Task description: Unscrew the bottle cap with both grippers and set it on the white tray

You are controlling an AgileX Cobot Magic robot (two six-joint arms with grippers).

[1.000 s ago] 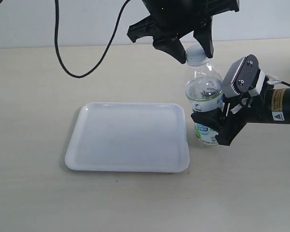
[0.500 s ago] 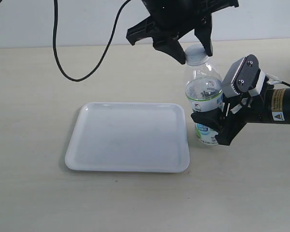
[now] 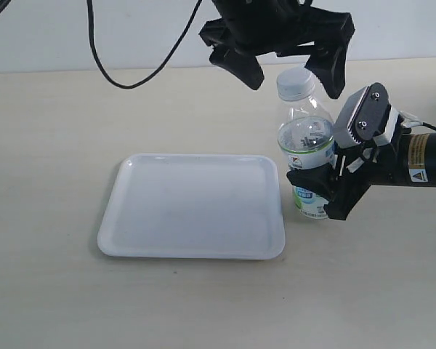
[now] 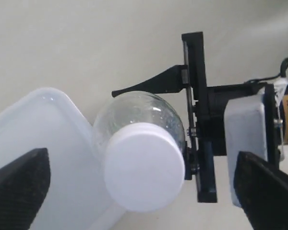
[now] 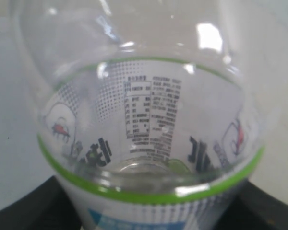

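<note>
The cap (image 3: 296, 82) sits on the bottle (image 3: 305, 145), which stands upright at centre right of the exterior view, just beside the right edge of the tray (image 3: 192, 211) on the table (image 3: 51, 291). The left gripper (image 3: 293, 86) hangs at the top of the frame with its jaws spread wide. One finger is on each side of the cap and neither touches it. The left wrist view shows the same, with the cap (image 4: 144, 165) in the middle and the black fingers (image 4: 19, 189) far out at the lower corners. The right gripper (image 3: 316, 185) reaches in from the right edge and is clamped on the bottle's lower body.

Likely trouble:
- If the left jaws close off-centre, one pad will probably hit first and push the neck sideways, tilting the bottle.
- The wall looks thin, so the bottle may spin in the low right grasp during the twist and the cap will not loosen.
- The ribbed cap could slip from the pads and fall on the table beside the tray.

The bottle's label (image 5: 144, 134) has a green band, a block of fine print and large dark characters, but I cannot read any of it. The yellow-white sticker (image 3: 418, 156) on the right arm is too small to read.
</note>
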